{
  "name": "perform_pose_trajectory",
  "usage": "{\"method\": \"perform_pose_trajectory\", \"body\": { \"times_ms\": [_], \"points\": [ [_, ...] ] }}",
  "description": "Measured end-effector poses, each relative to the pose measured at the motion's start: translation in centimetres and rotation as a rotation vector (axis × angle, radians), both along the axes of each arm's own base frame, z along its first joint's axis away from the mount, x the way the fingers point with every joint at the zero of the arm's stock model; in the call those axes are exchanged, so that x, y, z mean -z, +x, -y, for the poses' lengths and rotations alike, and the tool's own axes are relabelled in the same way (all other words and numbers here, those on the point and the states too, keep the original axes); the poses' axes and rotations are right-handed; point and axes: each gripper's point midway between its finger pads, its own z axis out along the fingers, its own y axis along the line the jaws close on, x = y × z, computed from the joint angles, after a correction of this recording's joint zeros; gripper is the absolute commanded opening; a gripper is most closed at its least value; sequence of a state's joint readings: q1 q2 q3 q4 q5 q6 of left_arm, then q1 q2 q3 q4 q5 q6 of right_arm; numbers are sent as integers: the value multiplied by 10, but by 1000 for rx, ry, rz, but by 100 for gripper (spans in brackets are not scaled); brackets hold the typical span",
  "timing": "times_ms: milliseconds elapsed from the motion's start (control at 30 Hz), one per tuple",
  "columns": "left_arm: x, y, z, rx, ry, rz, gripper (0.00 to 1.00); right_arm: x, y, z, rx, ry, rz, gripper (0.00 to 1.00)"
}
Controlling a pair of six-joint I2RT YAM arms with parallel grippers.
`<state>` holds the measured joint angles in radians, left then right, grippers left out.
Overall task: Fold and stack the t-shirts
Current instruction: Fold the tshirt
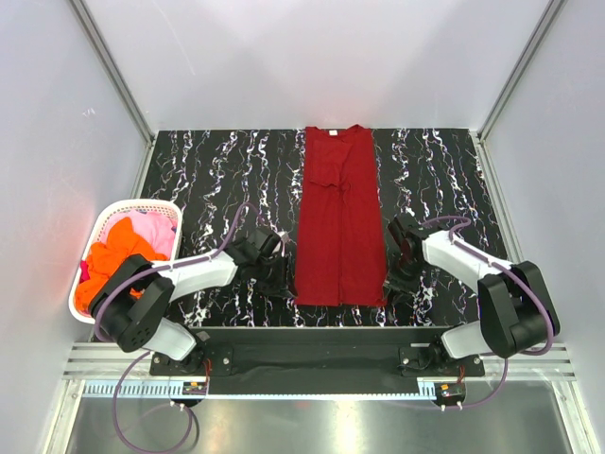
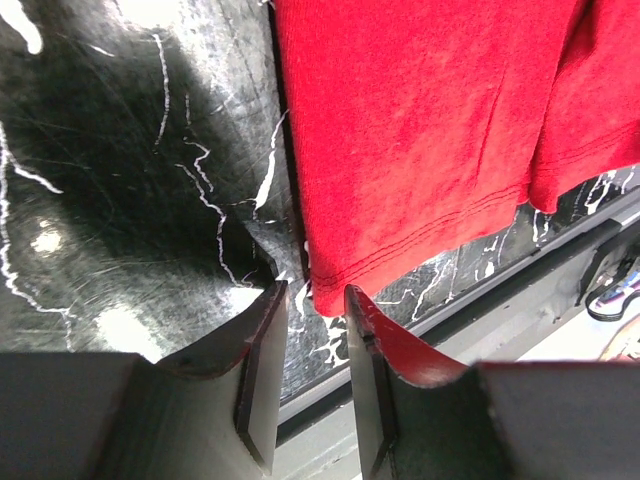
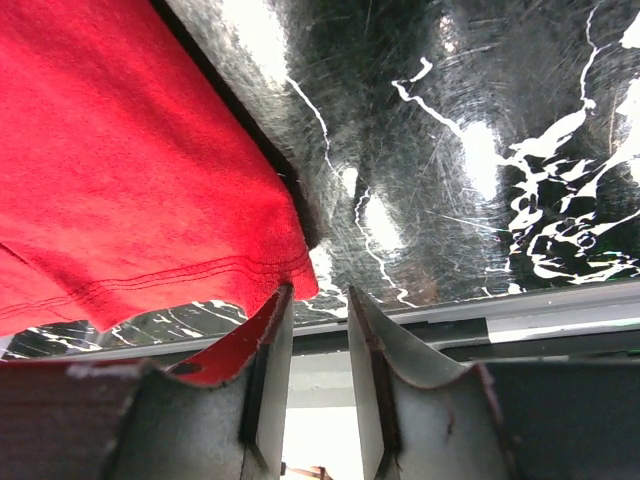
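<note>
Black marbled table (image 1: 208, 170) holds the red shirt (image 1: 338, 218) folded lengthwise, centred. Our left gripper (image 2: 312, 292) and right gripper (image 3: 317, 292), slightly parted, flank its 6 o'clock hem; we reckon next: pinch corners, fold toward 12.

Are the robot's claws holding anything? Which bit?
Nothing is held. The left gripper and right gripper are open, each beside a hem corner of the dark red cloth t-shirt.
</note>
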<state>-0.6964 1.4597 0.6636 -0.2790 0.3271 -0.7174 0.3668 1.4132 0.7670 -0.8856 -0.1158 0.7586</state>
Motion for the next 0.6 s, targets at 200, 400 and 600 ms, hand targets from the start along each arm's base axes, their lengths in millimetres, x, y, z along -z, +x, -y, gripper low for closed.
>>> {"method": "perform_pose_trajectory", "body": {
  "times_ms": [200,400,600],
  "points": [
    [2,-2,3,-10,-17,-12,29,1,-1,0,-15,2,-7,28],
    [1,-2,7,-16,-27,-13,29,-6,-1,-4,-14,35,16,26],
    [1,-2,8,-20,-29,-16,29,-7,-8,-6,-16,54,0,36]
  ]
}}
